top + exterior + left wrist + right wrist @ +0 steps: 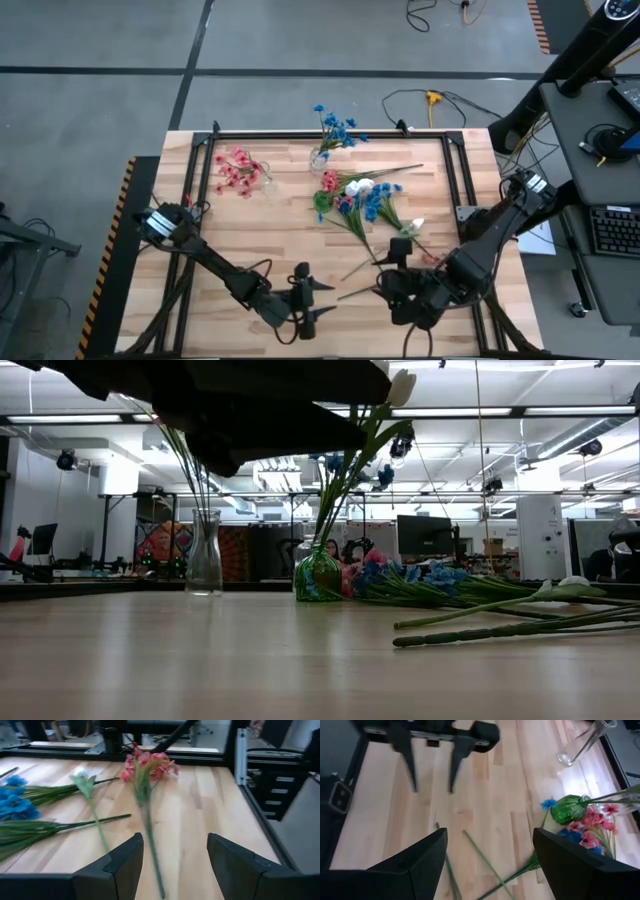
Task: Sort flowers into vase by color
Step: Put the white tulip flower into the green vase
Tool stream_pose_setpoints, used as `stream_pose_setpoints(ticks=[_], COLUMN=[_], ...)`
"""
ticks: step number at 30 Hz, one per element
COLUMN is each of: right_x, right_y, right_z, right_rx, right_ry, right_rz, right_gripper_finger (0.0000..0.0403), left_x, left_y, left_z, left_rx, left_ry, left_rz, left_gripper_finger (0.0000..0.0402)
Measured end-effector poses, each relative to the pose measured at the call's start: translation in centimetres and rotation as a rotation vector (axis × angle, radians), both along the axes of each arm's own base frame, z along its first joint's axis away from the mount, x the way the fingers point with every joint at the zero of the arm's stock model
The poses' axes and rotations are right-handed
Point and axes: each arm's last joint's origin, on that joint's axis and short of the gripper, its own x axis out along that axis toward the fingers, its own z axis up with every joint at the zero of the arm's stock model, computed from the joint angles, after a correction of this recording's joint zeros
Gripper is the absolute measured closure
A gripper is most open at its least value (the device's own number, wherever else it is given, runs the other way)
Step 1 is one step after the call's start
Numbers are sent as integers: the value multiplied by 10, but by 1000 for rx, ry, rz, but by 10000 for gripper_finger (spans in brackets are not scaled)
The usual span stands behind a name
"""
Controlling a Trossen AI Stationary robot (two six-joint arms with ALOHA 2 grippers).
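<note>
A loose pile of pink, blue and white sprigs (360, 200) lies at the table's middle. A glass vase (320, 158) near the far edge holds blue sprigs. Another vase (262, 180) to its left holds pink ones. One pink sprig (147, 767) lies apart on the wood, and its stem (150, 840) runs between the open fingers of my left gripper (175, 840) without touching them. A white sprig (82, 775) lies beside it. My left gripper (328, 301) is near the near edge. My right gripper (385, 290), also open, hovers facing it above loose stems (480, 855).
A black frame rail (330, 133) borders the far edge and posts (195, 160) stand along the sides. Bare wood lies left of the pile (250, 230). The two grippers are close together near the near edge. In the low view both vases (204, 565) stand upright.
</note>
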Motion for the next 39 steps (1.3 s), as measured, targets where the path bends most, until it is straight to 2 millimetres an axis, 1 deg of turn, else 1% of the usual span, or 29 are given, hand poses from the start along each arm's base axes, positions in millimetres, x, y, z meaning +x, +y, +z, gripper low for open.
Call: stream_pose_setpoints(ticks=[6,11,15,19,21,23,28,33,37,39], right_x=[-8,-12,-18,-29,-35,-41,-54,-65,-67,-66], right_y=[10,9,2,-10,-17,-23,-36,-48,-54,-55], right_z=[-2,-14,-25,-27,-26,-24,-25,-32,-32,-30], right_rx=[-5,-105,-149,-196,-199,-163,-66,-20,-1,9], right_ry=[-8,-6,5,-22,-40,-79,-180,-227,-248,-259], right_rz=[37,58,54,32,20,13,6,-1,-16,-25], right_gripper_finger=[117,117,117,117,117,117,117,117,117,117], left_x=[0,4,15,36,46,57,80,92,94,95], left_y=[2,5,9,15,20,29,56,75,90,97], left_z=[0,-4,-13,-21,-28,-35,-52,-64,-73,-74], left_rx=[-4,13,31,85,114,124,75,54,43,23], left_ry=[-8,-18,-35,-30,-17,-6,13,32,59,65], left_rz=[26,31,46,70,87,113,97,103,127,110], left_gripper_finger=[198,198,198,198,198,198,198,198,198,198])
